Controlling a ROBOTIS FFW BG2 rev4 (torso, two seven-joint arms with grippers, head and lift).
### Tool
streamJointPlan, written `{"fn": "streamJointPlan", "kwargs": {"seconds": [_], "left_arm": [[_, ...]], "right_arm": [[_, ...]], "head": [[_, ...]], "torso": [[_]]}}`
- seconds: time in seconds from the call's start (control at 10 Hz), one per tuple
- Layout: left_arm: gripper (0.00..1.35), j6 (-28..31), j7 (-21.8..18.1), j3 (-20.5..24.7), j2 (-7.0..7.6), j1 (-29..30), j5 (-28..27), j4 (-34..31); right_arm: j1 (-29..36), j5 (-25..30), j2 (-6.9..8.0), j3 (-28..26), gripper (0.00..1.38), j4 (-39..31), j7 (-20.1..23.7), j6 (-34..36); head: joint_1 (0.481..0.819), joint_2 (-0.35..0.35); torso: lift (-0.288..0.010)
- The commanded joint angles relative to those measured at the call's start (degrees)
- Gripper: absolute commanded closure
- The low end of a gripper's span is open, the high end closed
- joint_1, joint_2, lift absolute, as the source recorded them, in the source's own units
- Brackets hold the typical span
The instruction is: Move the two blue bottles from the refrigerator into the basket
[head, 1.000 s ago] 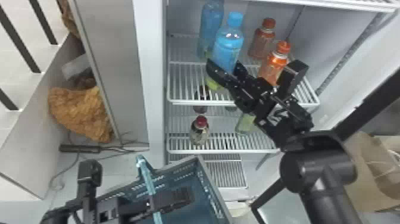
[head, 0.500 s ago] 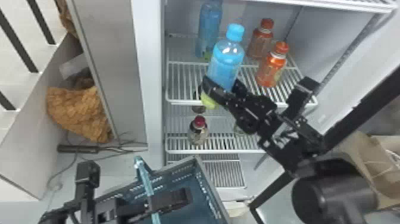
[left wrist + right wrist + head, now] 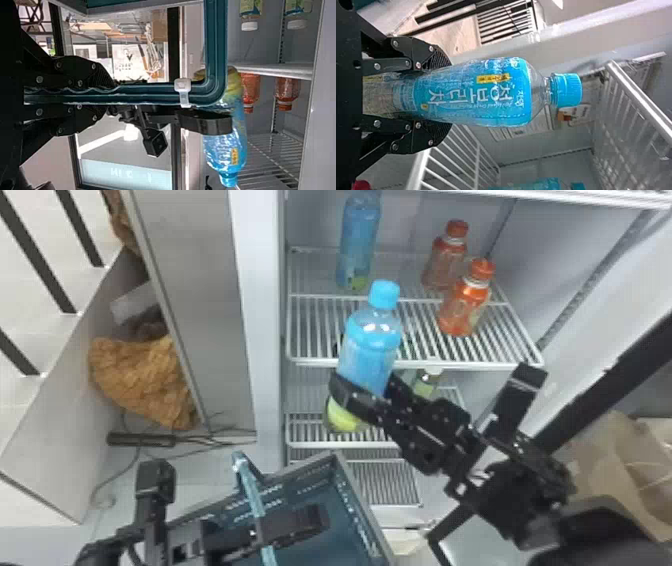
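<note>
Blue bottle (image 3: 371, 345): cap up, long axis near-vertical | right hand (image 3: 364, 384): clamping it | left hand (image 3: 315, 522): gripping basket handle (image 3: 253, 492)

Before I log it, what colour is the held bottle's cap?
Light blue cap, clearest in the right wrist view.
</note>
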Motion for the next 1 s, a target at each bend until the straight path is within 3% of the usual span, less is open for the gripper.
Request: {"fn": "streamJointPlan", "kwargs": {"seconds": [0.0,0.3,0.9], "left_arm": [[1.20,-0.14,0.00,0.25,0.00,0.00,-0.08,0.00],[1.20,-0.56,0.00,0.59,-0.26,0.00,0.15,0.00],[1.20,-1.55,0.00,0.82,-0.44,-0.42,0.61,0.00]], "right_arm": [[2.86,-0.07,-0.10,-1.11,1.28,-2.31,0.66,1.93],[6.80,-0.64,0.78,-2.36,1.28,-3.15,4.18,6.57],[8.21,-1.78,0.78,-2.36,1.28,0.51,8.22,13.04]], "head": [[0.695,-0.120],[0.695,-0.121],[0.695,-0.113]], "torso": [[-0.010],[-0.010],[-0.010]]}}
